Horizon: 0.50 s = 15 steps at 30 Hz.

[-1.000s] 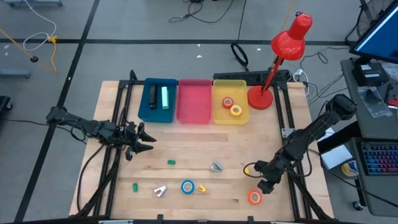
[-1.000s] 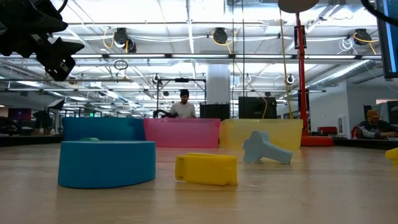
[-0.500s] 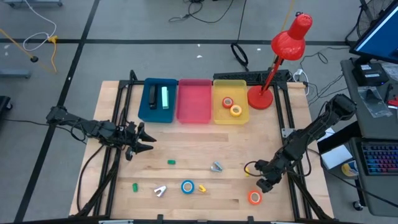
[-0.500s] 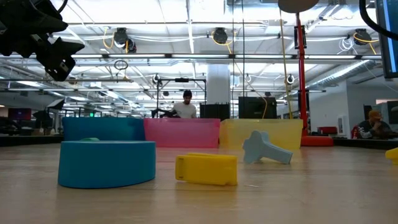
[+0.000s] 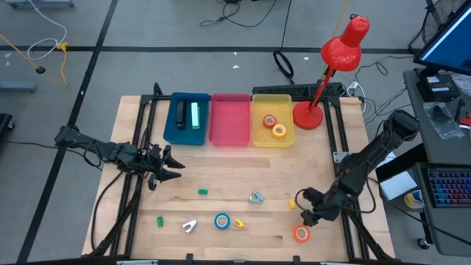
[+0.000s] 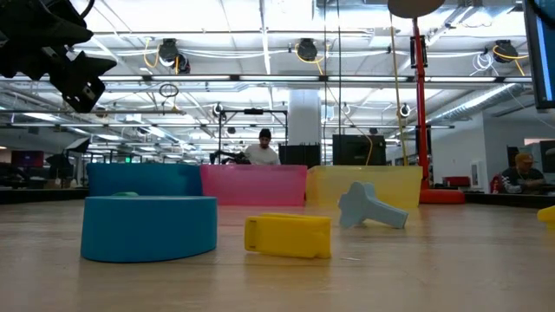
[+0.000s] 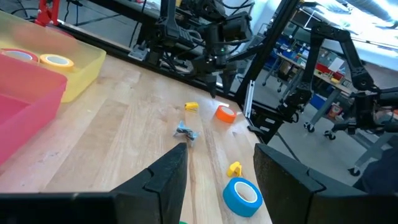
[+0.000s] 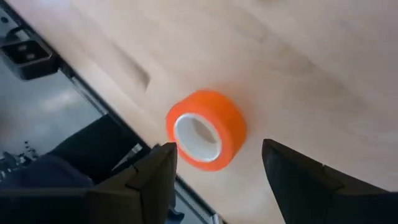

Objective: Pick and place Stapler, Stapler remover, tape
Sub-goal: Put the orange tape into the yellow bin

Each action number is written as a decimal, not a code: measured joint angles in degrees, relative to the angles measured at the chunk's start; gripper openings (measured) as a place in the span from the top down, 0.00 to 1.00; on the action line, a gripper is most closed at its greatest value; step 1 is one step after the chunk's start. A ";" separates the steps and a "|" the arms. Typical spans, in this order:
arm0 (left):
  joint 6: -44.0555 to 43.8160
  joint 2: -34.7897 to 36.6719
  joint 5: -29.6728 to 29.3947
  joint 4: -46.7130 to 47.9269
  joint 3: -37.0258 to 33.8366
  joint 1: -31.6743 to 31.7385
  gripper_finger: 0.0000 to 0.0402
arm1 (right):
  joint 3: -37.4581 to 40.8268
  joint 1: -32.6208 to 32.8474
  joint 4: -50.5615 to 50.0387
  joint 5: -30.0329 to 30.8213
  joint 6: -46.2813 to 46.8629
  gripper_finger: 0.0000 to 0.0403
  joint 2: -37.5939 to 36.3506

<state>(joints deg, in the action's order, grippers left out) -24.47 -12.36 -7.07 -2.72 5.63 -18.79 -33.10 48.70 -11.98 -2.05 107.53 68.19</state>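
Note:
An orange tape roll [image 5: 301,233] lies flat near the table's front right. My right gripper [image 5: 310,217] hovers just beyond it, tilted down and open. In the right wrist view its fingers stand on either side of the roll [image 8: 205,130] without touching. A blue tape roll [image 5: 222,220], a yellow staple remover [image 5: 239,223], a grey-blue one [image 5: 256,197], a white one [image 5: 190,225] and a second yellow one [image 5: 292,204] lie on the wood. My left gripper [image 5: 173,165] waits open at the table's left, with nothing between its fingers [image 7: 168,177].
Blue [image 5: 186,119], pink [image 5: 229,121] and yellow [image 5: 273,132] bins stand along the far edge. The blue bin holds staplers and the yellow bin holds two tape rolls. A red lamp [image 5: 324,81] stands at the far right. Two small green pieces [image 5: 203,192] [image 5: 159,220] lie on the wood.
My right gripper has rolled at the wrist and swung a little above the orange tape, uncovering the small yellow remover beside it. Its fingers stay apart. The left arm keeps still.

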 joint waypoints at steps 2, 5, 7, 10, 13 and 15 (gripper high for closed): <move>0.00 0.00 0.02 0.00 0.00 -0.02 0.54 | -2.32 0.91 -1.94 0.78 -0.04 0.44 1.26; 0.00 -0.01 0.02 -0.02 0.00 -0.02 0.54 | -7.11 1.10 -8.23 0.51 -1.30 0.43 4.67; 0.02 -0.01 0.02 -0.02 0.00 0.00 0.54 | -10.24 1.08 -11.51 0.27 -2.63 0.43 7.24; 0.02 0.00 0.02 -0.02 0.00 -0.01 0.54 | -13.97 1.08 -14.80 -1.11 -5.34 0.43 11.25; 0.12 -0.01 0.02 -0.10 0.02 -0.02 0.54 | -16.15 1.08 -16.51 -1.22 -6.73 0.43 14.63; 0.06 -0.02 0.02 -0.10 0.02 -0.02 0.54 | -16.82 1.08 -16.68 -1.21 -7.28 0.43 16.15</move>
<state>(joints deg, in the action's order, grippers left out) -24.41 -12.38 -7.05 -2.82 5.65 -18.80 -49.92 49.78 -28.67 -3.27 100.25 84.35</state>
